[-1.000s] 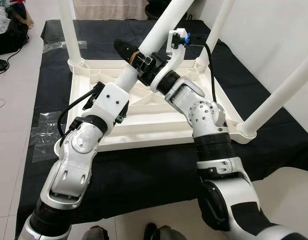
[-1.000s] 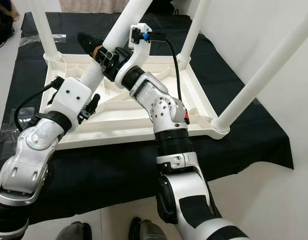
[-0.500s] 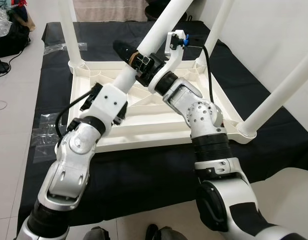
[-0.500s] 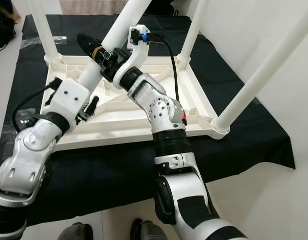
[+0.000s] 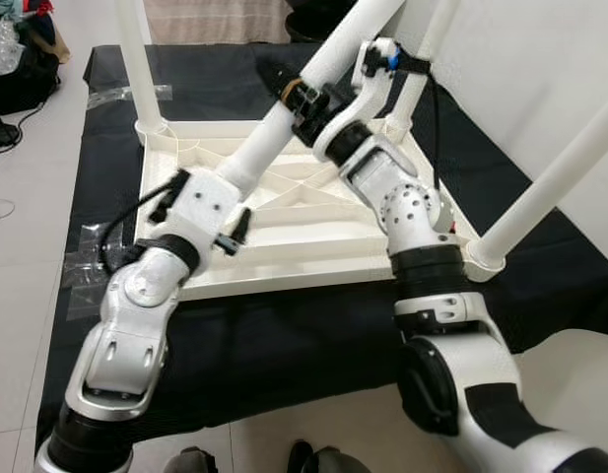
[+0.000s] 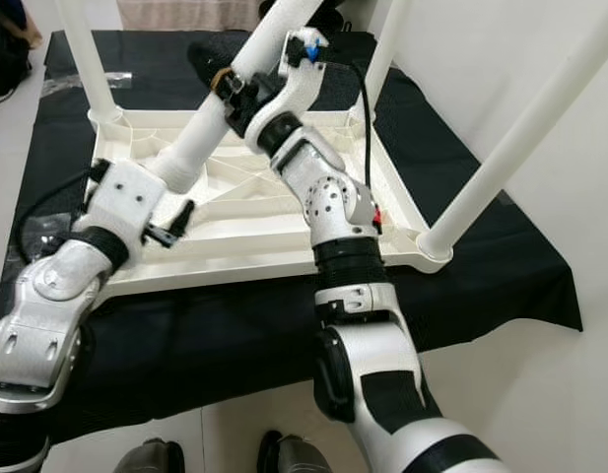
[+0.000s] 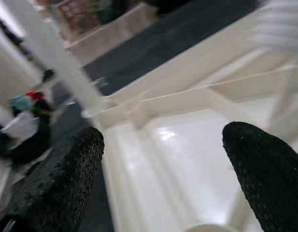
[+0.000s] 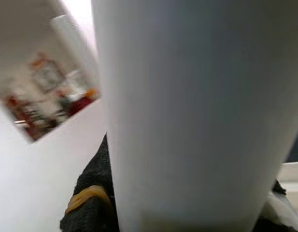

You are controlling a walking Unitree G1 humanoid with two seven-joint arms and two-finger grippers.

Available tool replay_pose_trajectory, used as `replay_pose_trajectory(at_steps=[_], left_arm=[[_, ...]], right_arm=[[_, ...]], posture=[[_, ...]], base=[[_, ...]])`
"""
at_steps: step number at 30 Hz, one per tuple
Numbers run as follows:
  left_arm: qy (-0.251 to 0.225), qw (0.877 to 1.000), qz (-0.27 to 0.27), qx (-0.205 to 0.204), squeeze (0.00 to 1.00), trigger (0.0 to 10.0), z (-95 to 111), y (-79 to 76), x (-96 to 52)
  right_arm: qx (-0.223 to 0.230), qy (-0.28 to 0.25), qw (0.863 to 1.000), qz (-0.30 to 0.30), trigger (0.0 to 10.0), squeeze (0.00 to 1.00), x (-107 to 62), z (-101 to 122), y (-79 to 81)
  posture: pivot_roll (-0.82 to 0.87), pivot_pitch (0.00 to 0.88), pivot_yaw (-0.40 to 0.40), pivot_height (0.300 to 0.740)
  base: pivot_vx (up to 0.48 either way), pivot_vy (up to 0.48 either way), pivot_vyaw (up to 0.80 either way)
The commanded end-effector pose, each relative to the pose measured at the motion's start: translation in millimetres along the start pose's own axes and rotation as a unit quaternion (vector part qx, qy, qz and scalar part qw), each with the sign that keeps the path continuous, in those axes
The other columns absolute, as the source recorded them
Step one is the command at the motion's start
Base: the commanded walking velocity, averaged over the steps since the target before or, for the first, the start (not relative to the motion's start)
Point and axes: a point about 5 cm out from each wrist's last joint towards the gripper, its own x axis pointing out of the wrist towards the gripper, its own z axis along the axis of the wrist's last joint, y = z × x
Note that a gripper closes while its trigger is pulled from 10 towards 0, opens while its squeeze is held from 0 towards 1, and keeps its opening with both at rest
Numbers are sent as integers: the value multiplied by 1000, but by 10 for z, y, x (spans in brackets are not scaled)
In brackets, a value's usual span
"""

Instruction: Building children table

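Note:
The white children's table (image 5: pixel 284 281) lies upside down on a black cloth. Legs stand in its back-left (image 5: pixel 134 59), back-right (image 5: pixel 422 59) and front-right (image 5: pixel 550 187) corners. My right gripper (image 5: pixel 302 94) is shut on a fourth loose leg (image 5: pixel 343 44), held tilted above the table's back half; the right wrist view shows that leg (image 8: pixel 197 111) close up beside a black finger (image 8: pixel 91 203) with an orange band. The leg's lower end (image 5: pixel 246 168) reaches my left wrist. My left gripper (image 7: pixel 163 169) is open over the ribbed underside, nothing between its fingers.
The black cloth (image 5: pixel 284 345) covers a raised worktop under the table, with clear tape (image 5: pixel 87 246) at its left edge. Bags (image 5: pixel 18 49) lie on the tiles at the far left. A white wall (image 5: pixel 540 59) runs along the right. A person's feet (image 5: pixel 313 458) stand at the near edge.
My right gripper has carried the loose leg up and to the right, away from me. The left arm has drawn off to the left, away from the leg.

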Motion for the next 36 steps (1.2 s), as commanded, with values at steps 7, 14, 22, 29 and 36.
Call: replay_pose_trajectory(at_steps=[7, 14, 22, 29, 36], left_arm=[[8, 998, 60, -30, 0, 10000, -56, 90, -140], [-26, 995, 66, -64, 0, 10000, 49, -9, -232], [-52, 994, 54, -77, 0, 10000, 12, -180, -403], [-54, 993, 51, -91, 0, 10000, -75, -213, -512], [-46, 993, 56, -93, 0, 10000, -127, -225, -539]], right_arm=[[-199, -57, 978, -36, 10000, 0, -113, 168, -17], [-252, -77, 964, -23, 10000, 0, -335, 161, 52], [-326, -43, 943, -43, 10000, 0, -806, -151, -133], [-342, -21, 935, -96, 10000, 0, -1060, -250, -244], [-348, -18, 930, -113, 10000, 0, -1129, -266, -241]], posture=[[66, 115, -112, 740], [68, 104, -112, 740], [61, 91, -97, 740], [67, 69, -84, 740], [63, 55, -79, 740]], base=[[0, 0, 0], [0, 0, 0], [0, 0, 0], [0, 0, 0], [0, 0, 686]])
